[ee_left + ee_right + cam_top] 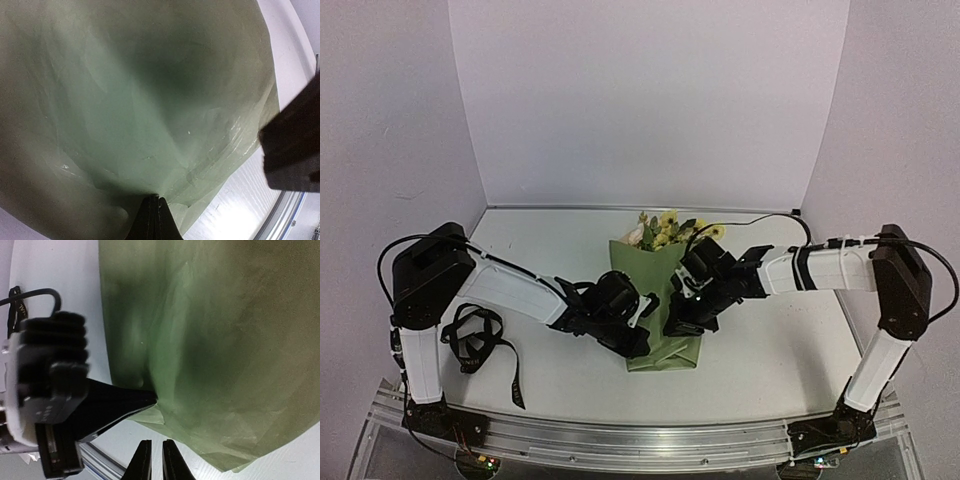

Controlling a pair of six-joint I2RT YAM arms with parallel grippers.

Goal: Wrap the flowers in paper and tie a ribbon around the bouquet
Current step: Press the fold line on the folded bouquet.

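- We see the left gripper (640,343) closed tight. Its tips pinch a fold of the paper (670,352) at the lower left side of the cone.
- In the left wrist view the olive sheet (150,100) fans out from the shut tips and fills almost everything ahead of them.
- The right gripper (156,443) stands at a narrow gap, and we see nothing between its fingers. Bare table (770,350) shows through the gap.
- The paper lies just beyond the right fingertips. We cannot tell whether it touches them.
- The left gripper's pointed tip meets the paper's edge just ahead and to the left of the right fingers, close beside them.
- The bouquet (655,270) lies on the table between the two grippers. Its flowers (665,228) are at the far end, beyond both hands.
- The ribbon (472,340) lies in loose loops well to the left of the left gripper, near that arm's base and apart from the paper.
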